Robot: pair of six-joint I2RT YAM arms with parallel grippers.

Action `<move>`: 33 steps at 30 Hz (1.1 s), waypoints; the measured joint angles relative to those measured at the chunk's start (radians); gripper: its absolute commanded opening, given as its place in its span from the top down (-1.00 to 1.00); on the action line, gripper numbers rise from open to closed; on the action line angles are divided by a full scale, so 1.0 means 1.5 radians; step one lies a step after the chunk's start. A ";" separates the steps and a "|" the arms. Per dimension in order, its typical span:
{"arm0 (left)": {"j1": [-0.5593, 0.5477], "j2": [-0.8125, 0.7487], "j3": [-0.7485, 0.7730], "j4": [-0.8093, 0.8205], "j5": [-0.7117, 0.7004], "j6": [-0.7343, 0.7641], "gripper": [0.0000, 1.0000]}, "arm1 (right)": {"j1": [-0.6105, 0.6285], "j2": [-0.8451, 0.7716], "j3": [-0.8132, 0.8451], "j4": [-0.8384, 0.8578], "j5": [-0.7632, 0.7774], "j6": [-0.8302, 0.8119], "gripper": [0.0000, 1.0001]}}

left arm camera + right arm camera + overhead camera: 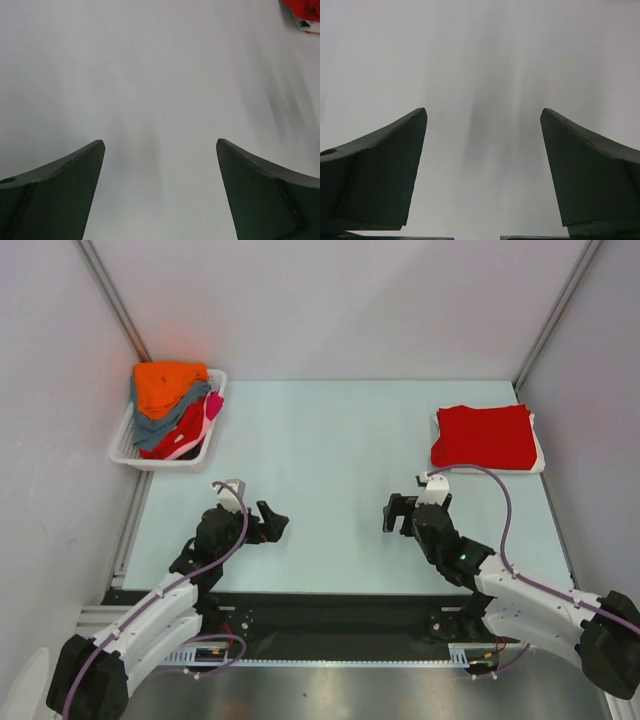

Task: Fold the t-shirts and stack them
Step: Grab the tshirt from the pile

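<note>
**Both arms empty between shirts: one folded, a basketful to go**

The left gripper (272, 523), at seven o'clock in the overhead view, and the right gripper (397, 512), at five o'clock, both hang low over the table with fingers spread wide and nothing between them. Each wrist camera shows only bare surface past its dark fingertips, save for a bit of red cloth in the left one's top right corner.

A folded red cloth t-shirt (483, 435) lies flat at two o'clock, with a white edge showing beneath it; what that is I cannot tell. At ten o'clock a white plastic mesh basket (125, 448) holds the unfolded heap: a bright orange t-shirt (170, 380) on top, a grey one (150, 425) under it, a crumpled red one (187, 428) and a pink one (213, 403) spilling over the rim.

By my reading, this is the pause before the next pickup. The next move likely calls for the left arm to reach to ten o'clock, pinch the orange shirt alone and draw it to the centre for spreading.

The pale blue-green matte tabletop (330, 440) is enclosed by plain white wall panels on metal corner posts.
</note>
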 measured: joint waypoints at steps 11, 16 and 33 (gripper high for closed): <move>0.000 0.072 0.118 -0.158 -0.035 -0.049 -1.00 | 0.000 -0.034 0.000 -0.033 0.016 0.038 -0.99; 0.001 0.052 0.208 -0.203 -0.059 -0.066 -0.99 | 0.000 -0.036 0.000 -0.037 0.017 0.037 -0.86; 0.219 0.449 0.724 -0.322 -0.247 -0.196 -0.69 | 0.000 -0.141 -0.034 -0.045 0.034 0.049 -0.23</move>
